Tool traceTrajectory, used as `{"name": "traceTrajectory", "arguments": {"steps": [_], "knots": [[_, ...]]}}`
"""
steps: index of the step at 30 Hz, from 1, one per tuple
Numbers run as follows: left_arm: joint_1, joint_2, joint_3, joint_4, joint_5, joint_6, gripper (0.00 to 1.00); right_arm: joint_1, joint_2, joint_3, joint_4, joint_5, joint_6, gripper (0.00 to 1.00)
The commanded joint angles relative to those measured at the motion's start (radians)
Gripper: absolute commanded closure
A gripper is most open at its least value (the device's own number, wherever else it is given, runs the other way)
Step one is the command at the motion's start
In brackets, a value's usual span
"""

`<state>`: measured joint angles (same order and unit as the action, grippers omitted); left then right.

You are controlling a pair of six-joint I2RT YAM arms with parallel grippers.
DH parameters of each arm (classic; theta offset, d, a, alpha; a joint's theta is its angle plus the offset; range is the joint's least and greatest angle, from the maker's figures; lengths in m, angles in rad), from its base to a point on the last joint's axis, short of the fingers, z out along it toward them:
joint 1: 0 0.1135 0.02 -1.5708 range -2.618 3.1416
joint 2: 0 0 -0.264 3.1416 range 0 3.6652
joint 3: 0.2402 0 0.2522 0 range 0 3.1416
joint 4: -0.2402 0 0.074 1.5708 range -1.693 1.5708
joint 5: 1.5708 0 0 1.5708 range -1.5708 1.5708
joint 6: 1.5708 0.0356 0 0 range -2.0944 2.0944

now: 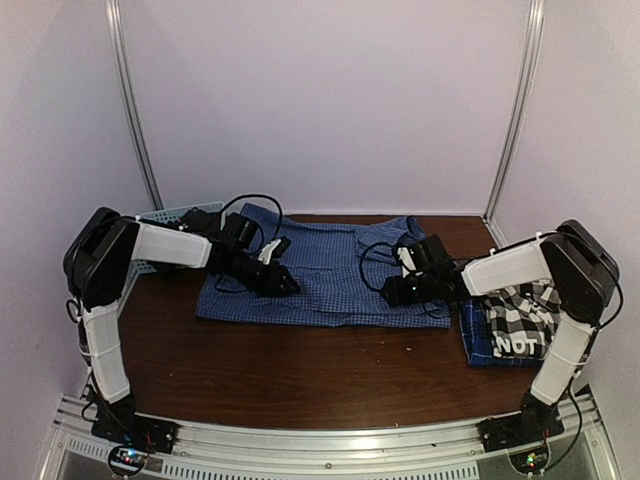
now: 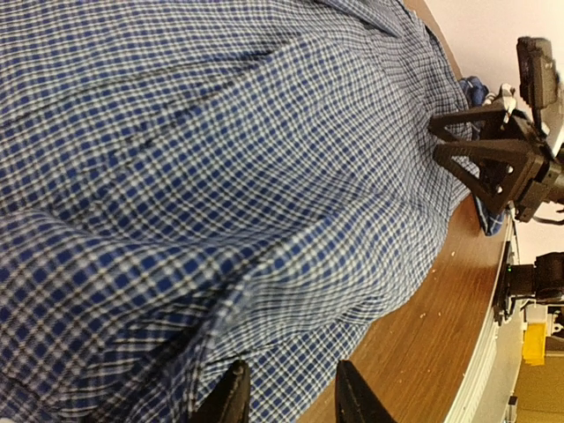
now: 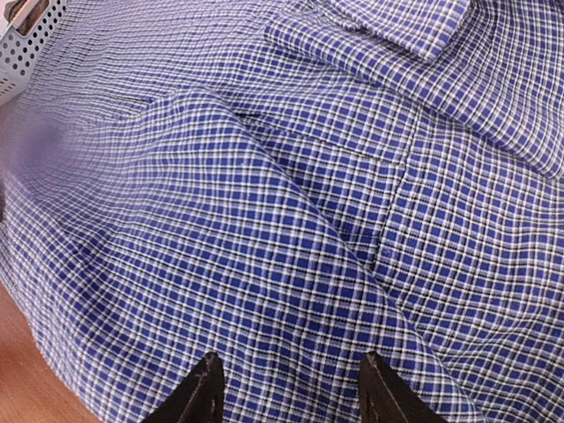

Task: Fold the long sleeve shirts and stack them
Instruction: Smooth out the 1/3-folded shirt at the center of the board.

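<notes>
The blue fine-check shirt [image 1: 320, 272] lies spread across the middle of the table, collar toward the back. It fills the left wrist view [image 2: 220, 176] and the right wrist view [image 3: 291, 203]. My left gripper [image 1: 286, 283] is open just over the shirt's left part, near its front hem [image 2: 286, 395]. My right gripper [image 1: 392, 292] is open over the shirt's right part [image 3: 291, 389], with nothing between the jaws. At the right, the black-and-white plaid shirt [image 1: 522, 318] with white lettering lies folded on the darker blue plaid shirt [image 1: 472, 338].
The light blue lattice basket [image 1: 165, 216] stands at the back left, behind my left arm, and its corner shows in the right wrist view [image 3: 26, 44]. The brown table [image 1: 330, 370] shows bare wood in front of the shirt. My right gripper also shows in the left wrist view [image 2: 485, 163].
</notes>
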<state>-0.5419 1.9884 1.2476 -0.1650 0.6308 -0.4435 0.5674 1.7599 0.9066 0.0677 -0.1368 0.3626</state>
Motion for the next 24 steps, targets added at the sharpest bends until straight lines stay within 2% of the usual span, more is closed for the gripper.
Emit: {"name": "traceTrajectory", "arguments": {"steps": [1,6,13,24], "knots": [[0.053,0.011,-0.037,0.04,0.026,-0.013,0.66,0.006,0.049,0.031,0.01,0.054,-0.019,0.47],[0.089,0.029,-0.062,-0.011,0.04,0.011,0.67,0.006,0.077,0.044,-0.027,0.153,-0.027,0.47],[0.107,0.052,-0.077,-0.081,-0.014,0.025,0.67,0.006,0.082,0.065,-0.094,0.298,-0.068,0.47],[0.117,-0.017,-0.112,-0.189,0.007,0.066,0.7,0.006,0.048,0.062,-0.087,0.274,-0.084,0.46]]}}
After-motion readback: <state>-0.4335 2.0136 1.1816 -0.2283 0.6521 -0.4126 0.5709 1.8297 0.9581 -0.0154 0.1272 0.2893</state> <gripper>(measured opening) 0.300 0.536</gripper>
